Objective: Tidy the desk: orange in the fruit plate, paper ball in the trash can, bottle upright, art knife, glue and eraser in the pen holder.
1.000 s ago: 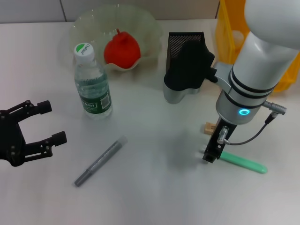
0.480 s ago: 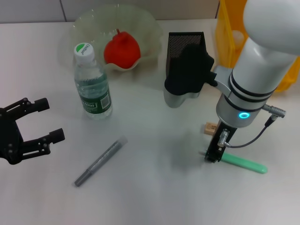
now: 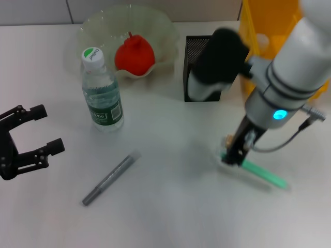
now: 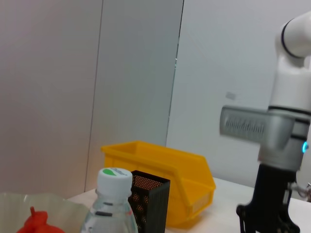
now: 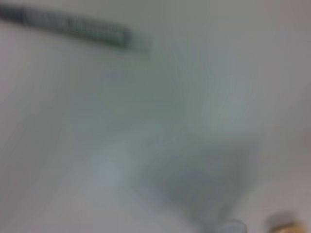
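The trash can (image 3: 279,31) stands at the far right, with the pen holder (image 3: 199,51) just left of it. The fruit plate (image 3: 103,28) sits far left of centre and holds the orange (image 3: 134,54). The bottle (image 3: 101,93) stands upright just near of the plate. The right gripper (image 3: 232,155) grips the glue (image 3: 264,174) by its white end, beside the eraser (image 3: 228,140). The left gripper (image 3: 39,129) hovers at near left, jaws wide and holding nothing. The art knife (image 3: 111,178) lies near centre.

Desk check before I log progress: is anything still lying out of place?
Yes. The art knife lies loose on the desk, and the right gripper is on the glue, not yet in the pen holder. Bottle upright, orange in plate.
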Robot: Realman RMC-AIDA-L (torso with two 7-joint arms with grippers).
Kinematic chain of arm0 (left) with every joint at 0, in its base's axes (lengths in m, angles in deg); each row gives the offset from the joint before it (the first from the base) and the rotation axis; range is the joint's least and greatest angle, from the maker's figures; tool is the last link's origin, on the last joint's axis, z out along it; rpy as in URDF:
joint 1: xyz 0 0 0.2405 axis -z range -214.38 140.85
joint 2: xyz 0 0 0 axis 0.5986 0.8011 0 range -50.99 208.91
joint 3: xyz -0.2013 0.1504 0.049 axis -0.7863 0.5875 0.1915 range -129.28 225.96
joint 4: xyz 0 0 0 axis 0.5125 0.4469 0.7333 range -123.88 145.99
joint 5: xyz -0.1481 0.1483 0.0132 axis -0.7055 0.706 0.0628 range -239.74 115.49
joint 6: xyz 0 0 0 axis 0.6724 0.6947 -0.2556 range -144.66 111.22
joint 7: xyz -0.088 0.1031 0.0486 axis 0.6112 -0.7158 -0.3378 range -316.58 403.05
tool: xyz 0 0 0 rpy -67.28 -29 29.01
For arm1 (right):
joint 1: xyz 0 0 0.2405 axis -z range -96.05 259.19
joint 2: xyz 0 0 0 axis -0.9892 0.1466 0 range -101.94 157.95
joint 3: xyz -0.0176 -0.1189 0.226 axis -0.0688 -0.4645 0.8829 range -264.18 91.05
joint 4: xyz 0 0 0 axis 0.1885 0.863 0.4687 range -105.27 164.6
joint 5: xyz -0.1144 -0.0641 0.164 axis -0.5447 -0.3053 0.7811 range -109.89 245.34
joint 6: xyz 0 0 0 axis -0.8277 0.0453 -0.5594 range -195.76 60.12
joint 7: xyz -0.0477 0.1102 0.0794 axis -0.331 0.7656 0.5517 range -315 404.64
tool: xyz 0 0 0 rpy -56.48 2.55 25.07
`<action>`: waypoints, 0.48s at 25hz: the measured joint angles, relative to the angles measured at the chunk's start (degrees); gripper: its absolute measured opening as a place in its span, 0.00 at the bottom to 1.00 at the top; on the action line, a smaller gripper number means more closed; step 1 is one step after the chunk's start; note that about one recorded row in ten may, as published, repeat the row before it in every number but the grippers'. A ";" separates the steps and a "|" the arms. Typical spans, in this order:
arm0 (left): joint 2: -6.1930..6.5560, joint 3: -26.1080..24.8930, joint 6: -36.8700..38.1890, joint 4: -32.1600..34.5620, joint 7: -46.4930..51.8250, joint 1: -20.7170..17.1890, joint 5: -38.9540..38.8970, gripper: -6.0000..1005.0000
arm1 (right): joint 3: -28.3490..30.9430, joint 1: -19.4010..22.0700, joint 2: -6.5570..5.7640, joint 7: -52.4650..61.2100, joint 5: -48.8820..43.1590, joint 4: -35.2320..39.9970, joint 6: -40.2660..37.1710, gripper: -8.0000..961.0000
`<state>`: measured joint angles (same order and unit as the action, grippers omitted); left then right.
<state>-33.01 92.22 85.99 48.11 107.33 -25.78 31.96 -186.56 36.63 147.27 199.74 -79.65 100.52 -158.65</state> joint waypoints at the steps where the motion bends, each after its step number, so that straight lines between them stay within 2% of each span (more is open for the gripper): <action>1: 0.00 -0.20 0.13 -0.01 0.00 -0.04 0.04 0.87 | 4.33 2.21 -0.05 -1.34 -0.18 5.91 -1.59 0.20; 2: 0.00 -0.20 0.13 -0.01 0.00 -0.04 0.04 0.87 | 7.08 3.54 -0.10 -2.21 -0.25 9.74 -2.09 0.20; 3: 0.00 -0.20 0.13 -0.01 0.00 -0.04 0.04 0.87 | 7.08 3.54 -0.10 -2.21 -0.25 9.74 -2.09 0.20; 6: 0.01 -0.49 0.37 -0.02 -0.02 -0.09 0.07 0.87 | 16.61 8.60 -0.02 -5.56 0.70 22.77 -0.21 0.19; 8: -0.07 -0.56 0.58 -0.04 -0.09 -0.11 0.00 0.87 | 18.23 9.43 0.00 -6.35 1.38 24.66 1.02 0.20; 11: -0.57 -0.55 0.58 -0.05 -0.11 -0.03 0.02 0.87 | 21.40 11.63 0.03 -11.08 5.40 25.78 9.25 0.20; 12: -0.57 -0.55 0.58 -0.05 -0.11 -0.03 0.02 0.87 | 21.40 11.63 0.03 -11.08 5.40 25.78 9.25 0.21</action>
<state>-33.58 91.67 86.57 48.06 107.22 -25.81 31.98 -165.16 48.25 147.30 188.65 -74.25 126.31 -149.41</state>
